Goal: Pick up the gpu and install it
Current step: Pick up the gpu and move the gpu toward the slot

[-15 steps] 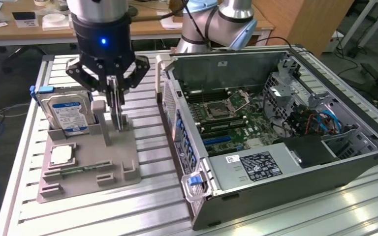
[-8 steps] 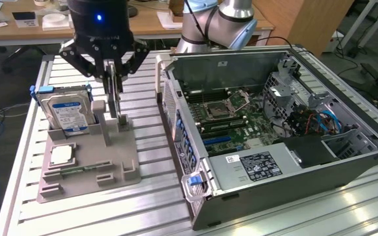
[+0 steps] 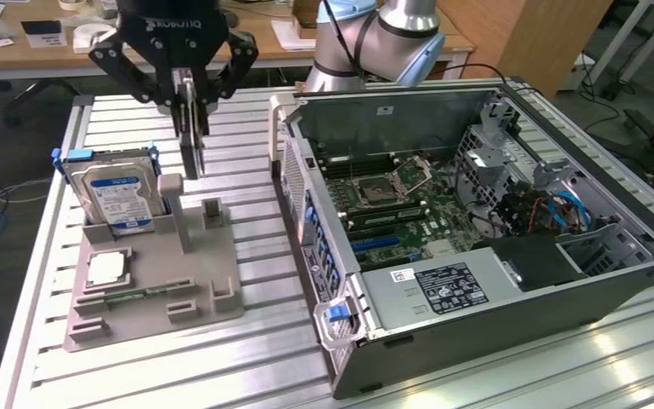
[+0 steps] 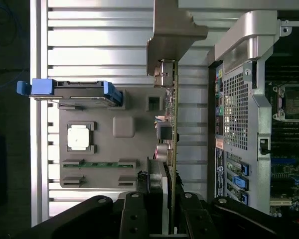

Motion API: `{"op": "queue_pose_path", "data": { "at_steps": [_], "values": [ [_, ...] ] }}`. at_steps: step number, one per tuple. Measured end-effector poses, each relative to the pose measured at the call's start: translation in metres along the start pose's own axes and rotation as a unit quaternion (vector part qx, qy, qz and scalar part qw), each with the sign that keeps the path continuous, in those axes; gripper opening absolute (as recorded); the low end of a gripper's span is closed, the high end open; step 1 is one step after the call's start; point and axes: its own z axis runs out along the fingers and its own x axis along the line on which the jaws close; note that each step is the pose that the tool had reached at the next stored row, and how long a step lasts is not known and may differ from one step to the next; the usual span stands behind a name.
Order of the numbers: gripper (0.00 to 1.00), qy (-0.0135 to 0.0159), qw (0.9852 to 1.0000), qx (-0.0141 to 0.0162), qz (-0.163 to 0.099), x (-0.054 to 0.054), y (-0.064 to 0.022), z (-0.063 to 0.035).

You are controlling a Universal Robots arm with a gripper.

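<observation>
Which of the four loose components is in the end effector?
The gpu, hanging edge-on in the end effector over the grey holder; hard drive, processor and memory stick sit in it.

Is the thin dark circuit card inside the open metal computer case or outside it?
Outside. The thin dark gpu hangs upright, clamped in the black gripper, above the grey holder tray, beside the metal case.

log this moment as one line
gripper: shut on gpu | gpu: upright over grey holder | case: open, gpu not installed
</observation>
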Motion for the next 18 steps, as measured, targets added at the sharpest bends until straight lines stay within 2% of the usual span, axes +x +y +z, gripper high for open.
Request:
{"op": "queue_pose_path", "data": {
  "at_steps": [4, 12, 18],
  "values": [
    [0.28, 0.0001, 1.0, 0.0, 0.0, -0.003, 0.0, -0.0005],
    [0.28, 0.0, 1.0, -0.0001, 0.0, -0.037, 0.0007, -0.0004],
    [0.28, 0.0001, 1.0, -0.0042, 0.0, -0.061, 0.001, -0.0003]
  ]
}}
